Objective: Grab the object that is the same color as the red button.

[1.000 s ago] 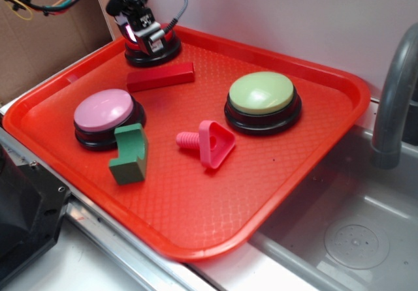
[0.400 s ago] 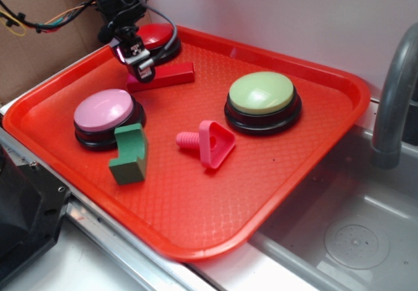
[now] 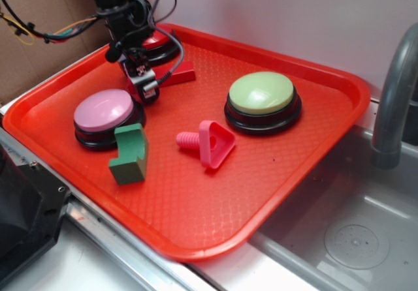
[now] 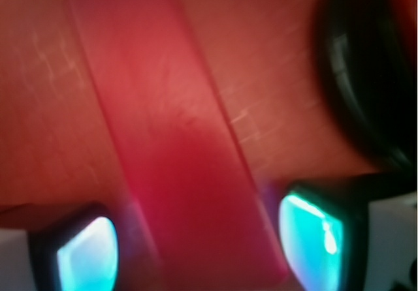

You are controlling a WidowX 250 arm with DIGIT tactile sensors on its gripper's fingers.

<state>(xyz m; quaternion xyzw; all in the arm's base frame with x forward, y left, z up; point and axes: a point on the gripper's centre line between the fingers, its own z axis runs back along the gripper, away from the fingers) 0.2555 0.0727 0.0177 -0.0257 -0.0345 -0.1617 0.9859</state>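
Note:
The object, a long flat red block (image 3: 183, 76), lies on the red tray (image 3: 196, 199) just in front of the red button (image 3: 157, 41), a red dome on a black base at the tray's back left. My gripper (image 3: 145, 86) is down over the block's left part and hides it. In the wrist view the block (image 4: 170, 141) runs between my two glowing fingertips (image 4: 86, 255), with a gap on each side; the gripper (image 4: 199, 248) is open. A black button base (image 4: 369, 76) curves in at the upper right.
A pink-domed button (image 3: 104, 110) and a green notched block (image 3: 129, 154) sit front left. A pink triangular-headed screw (image 3: 209, 143) lies mid-tray, a light green button (image 3: 262, 95) to the right. A grey faucet (image 3: 392, 95) and a steel sink (image 3: 339, 232) are on the right.
My gripper has moved from above the red button forward and down onto the red block, and now straddles it. The block and the other things have not moved.

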